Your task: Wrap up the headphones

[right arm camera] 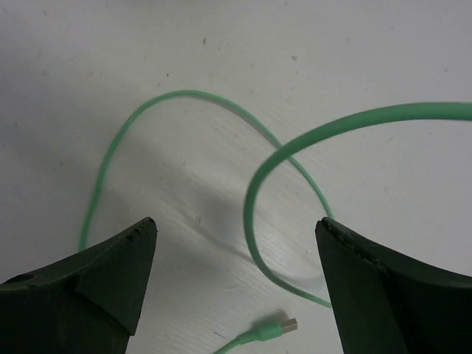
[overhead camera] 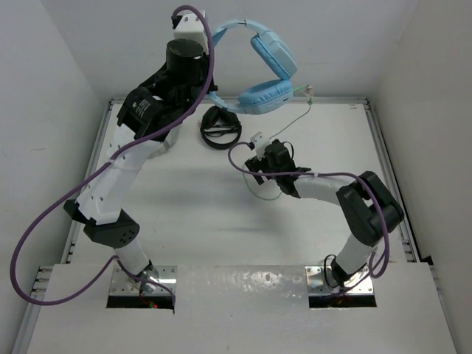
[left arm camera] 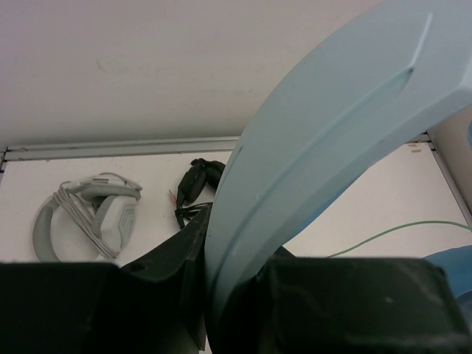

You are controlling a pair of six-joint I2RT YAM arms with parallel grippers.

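The left gripper (left arm camera: 234,284) is pinched shut on the headband of the light blue over-ear headphones (overhead camera: 269,70) and holds them in the air above the far edge of the white table (overhead camera: 184,214). Their thin pale green cable (right arm camera: 369,118) lies looped directly under the right gripper (right arm camera: 236,273), whose fingers are spread and hold nothing. Of the 2 arms, this one is nearer to the cable.

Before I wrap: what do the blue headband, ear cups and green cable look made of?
The headband looks like hard plastic: matte, smooth, with a moulded groove. The ear cups seem soft padding under a leatherette-like skin, puffy and rounded; too small to confirm. The cable is probably a rubbery plastic jacket: smooth, slightly shiny, lying in loose curves.
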